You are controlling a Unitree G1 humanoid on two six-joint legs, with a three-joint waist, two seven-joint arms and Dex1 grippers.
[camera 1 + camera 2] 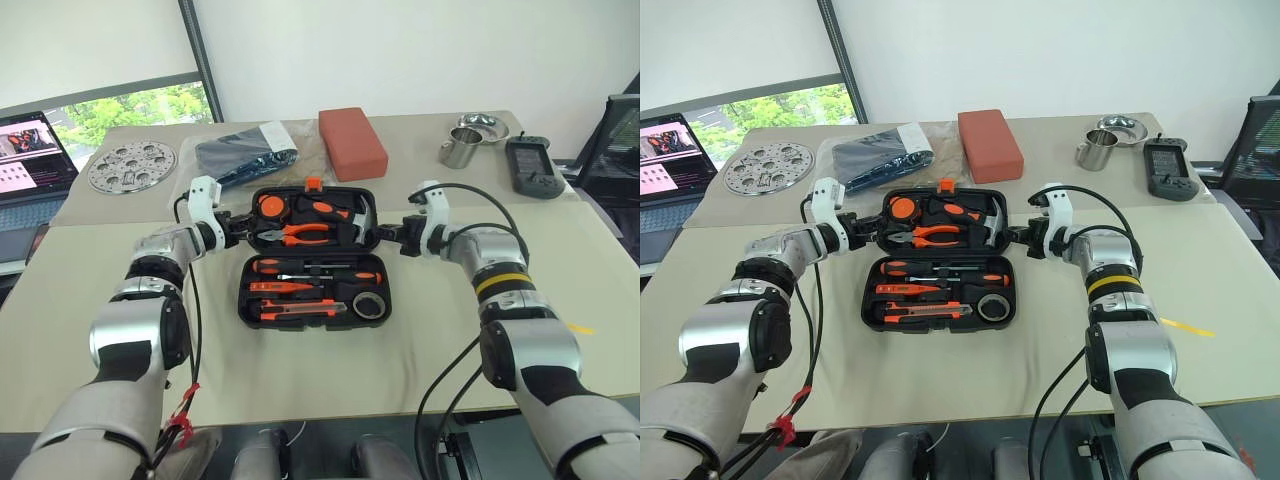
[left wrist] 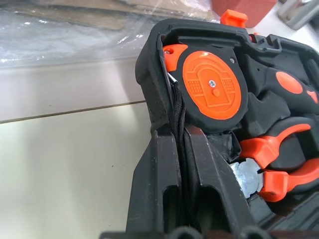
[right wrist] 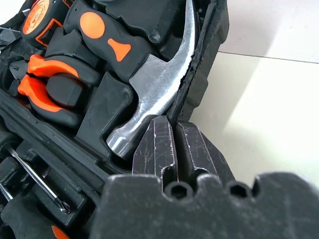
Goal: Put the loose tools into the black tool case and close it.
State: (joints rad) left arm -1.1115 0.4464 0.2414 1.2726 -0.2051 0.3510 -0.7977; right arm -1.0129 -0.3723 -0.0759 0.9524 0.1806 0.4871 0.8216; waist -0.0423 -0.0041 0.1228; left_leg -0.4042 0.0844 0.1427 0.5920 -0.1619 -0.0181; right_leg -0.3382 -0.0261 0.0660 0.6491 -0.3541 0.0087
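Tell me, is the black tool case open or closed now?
Open: the black tool case lies spread flat, tools visible in both halves.

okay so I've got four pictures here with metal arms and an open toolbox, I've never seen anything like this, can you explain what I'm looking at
It is a humanoid robot. Two pictures come from cameras in its head, looking down over both arms. The other two come from cameras on its wrists, looking along the fingers.

On the table lies an open black tool case with tools already in it, such as pliers, a hammer and screwdrivers. Behind it are a red block, a bagged bundle, a metal disc and a cup.

The left gripper and right gripper are shut on the side edges of the case's lid.
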